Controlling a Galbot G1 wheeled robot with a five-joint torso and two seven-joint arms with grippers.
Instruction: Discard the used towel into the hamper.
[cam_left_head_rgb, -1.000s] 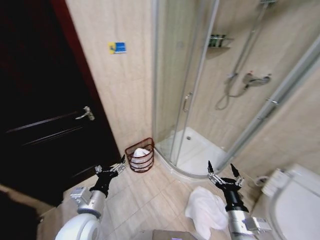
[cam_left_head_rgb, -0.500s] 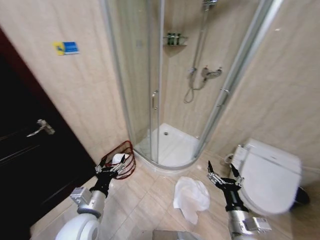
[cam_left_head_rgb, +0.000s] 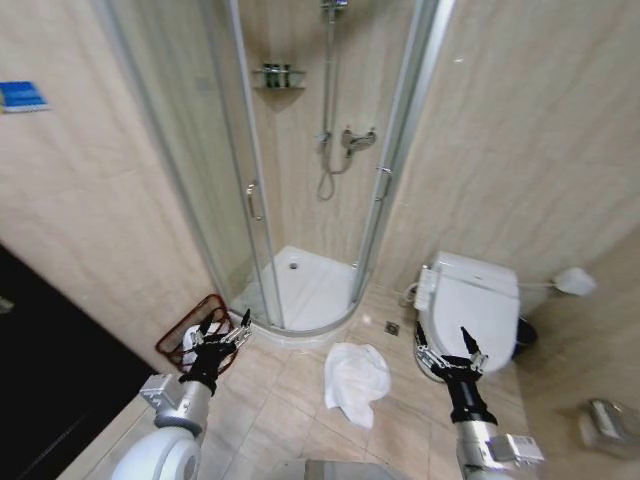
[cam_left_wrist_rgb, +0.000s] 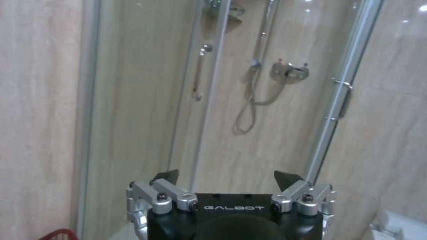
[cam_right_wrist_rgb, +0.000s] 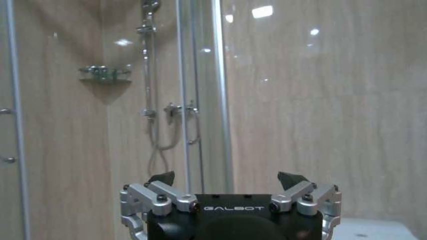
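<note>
While both arms sit low at the front of the head view, there's one crumpled white cloth towel lying on the beige tiled floor, roughly between the two grippers and just in front of the shower's curved white tray. One hamper too: a small dark reddish-brown open-weave wire basket tucked against the beige wall by the shower's glass door, with something white inside it.

The left gripper hangs right in front of the hamper and overlaps its rim in the head view, jaws spread apart with nothing in them. The right gripper is over by the one white toilet, lid down, jaws also spread and holding nothing. Neither one touches the towel.

Other stuff around: a chrome shower mixer with hose on the back wall, a small wire shelf up high with a few bottles, a blue sign on the wall, and a dark door at the robot's left. The left wrist view looks over its open gripper at the glass door and mixer, with a sliver of red hamper rim in the corner. The right wrist view shows its open gripper facing the shower glass and wall.
</note>
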